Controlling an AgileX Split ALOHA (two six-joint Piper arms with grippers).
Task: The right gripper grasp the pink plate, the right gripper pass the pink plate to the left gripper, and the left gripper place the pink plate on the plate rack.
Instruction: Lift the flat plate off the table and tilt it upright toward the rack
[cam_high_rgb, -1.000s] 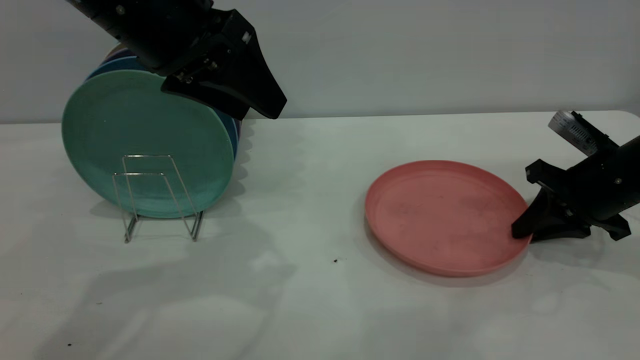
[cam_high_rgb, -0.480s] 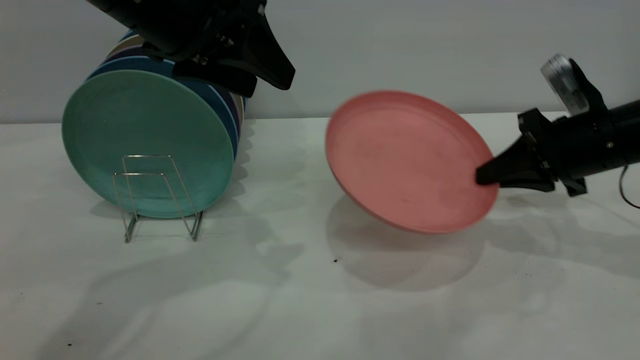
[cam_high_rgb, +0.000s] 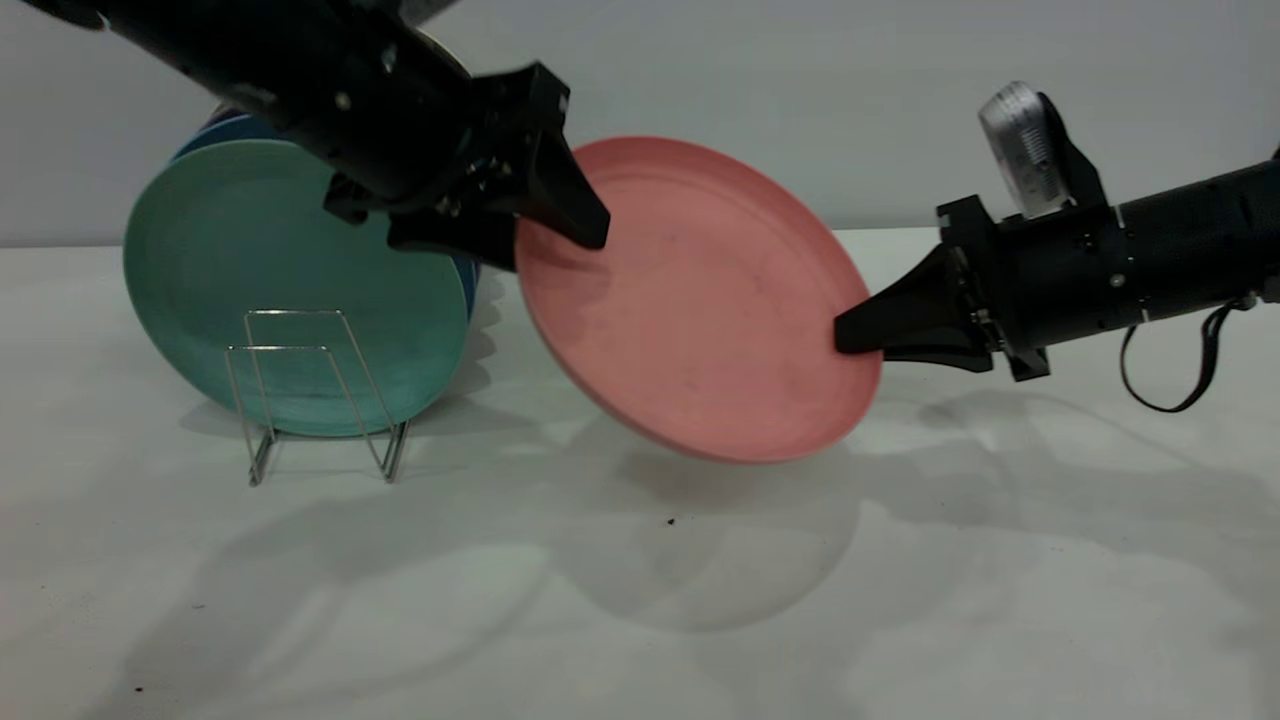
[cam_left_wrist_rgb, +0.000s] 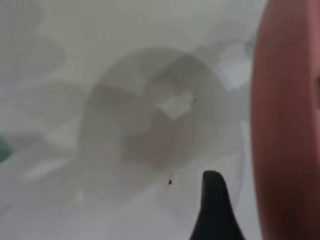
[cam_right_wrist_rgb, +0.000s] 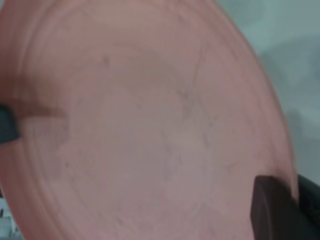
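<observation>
The pink plate (cam_high_rgb: 700, 300) hangs tilted above the table, its face toward the exterior camera. My right gripper (cam_high_rgb: 842, 335) is shut on its right rim; in the right wrist view one finger (cam_right_wrist_rgb: 270, 210) lies on the plate's face (cam_right_wrist_rgb: 150, 125) and the other sits behind the rim. My left gripper (cam_high_rgb: 555, 245) is open and straddles the plate's upper left rim. One finger (cam_left_wrist_rgb: 212, 200) stands a gap away from the edge-on plate (cam_left_wrist_rgb: 285, 125), and the other is hidden past it. The plate rack (cam_high_rgb: 300, 345) stands at the left.
A teal-green plate (cam_high_rgb: 280, 260) leans upright in the rack, with blue and other plates (cam_high_rgb: 465, 270) stacked behind it. Two wire loops in front of it hold nothing. Small dark specks (cam_high_rgb: 670, 521) lie on the white table (cam_high_rgb: 640, 620).
The right gripper lifted the pink plate off the table and carried it left and up, tilting it upright. The left gripper came down and right until its fingers reached the plate's left rim.
</observation>
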